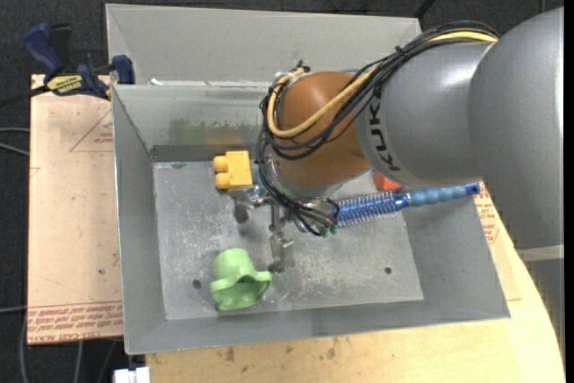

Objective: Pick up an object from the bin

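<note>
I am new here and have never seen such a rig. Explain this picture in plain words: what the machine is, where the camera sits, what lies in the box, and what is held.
The big grey shape is a robot arm that reaches in from the right. Its wrist wears an orange cover with cables. The one camera looks down from above, somewhat to one side. Below the wrist is the end effector, two thin fingers standing apart low over the floor of the grey metal bin. Nothing is between them. The loose things in the bin include a yellow block near the back, a crumpled green piece at the front just beside the fingers, and a blue ribbed stick to the right.
</note>
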{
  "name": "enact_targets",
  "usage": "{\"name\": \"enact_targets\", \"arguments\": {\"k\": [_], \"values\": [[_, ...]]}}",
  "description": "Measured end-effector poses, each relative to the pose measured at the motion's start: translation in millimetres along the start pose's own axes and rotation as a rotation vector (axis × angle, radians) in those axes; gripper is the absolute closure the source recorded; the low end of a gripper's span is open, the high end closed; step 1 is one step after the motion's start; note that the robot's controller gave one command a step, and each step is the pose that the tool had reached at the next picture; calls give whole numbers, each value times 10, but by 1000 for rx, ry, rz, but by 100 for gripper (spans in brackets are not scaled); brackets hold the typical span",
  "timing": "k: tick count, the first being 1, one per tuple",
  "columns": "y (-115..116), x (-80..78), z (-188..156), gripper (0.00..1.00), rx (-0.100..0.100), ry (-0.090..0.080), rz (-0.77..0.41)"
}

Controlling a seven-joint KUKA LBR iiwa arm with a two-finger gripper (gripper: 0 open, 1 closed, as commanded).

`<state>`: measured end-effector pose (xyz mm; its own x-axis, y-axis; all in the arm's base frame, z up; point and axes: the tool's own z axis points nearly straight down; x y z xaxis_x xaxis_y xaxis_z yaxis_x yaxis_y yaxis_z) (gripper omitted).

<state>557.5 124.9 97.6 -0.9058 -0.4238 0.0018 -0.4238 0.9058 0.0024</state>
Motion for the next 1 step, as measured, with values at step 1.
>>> {"name": "enact_targets", "arguments": {"k": [1], "values": [[336, 488, 287, 0, 1, -3, -41]]}}
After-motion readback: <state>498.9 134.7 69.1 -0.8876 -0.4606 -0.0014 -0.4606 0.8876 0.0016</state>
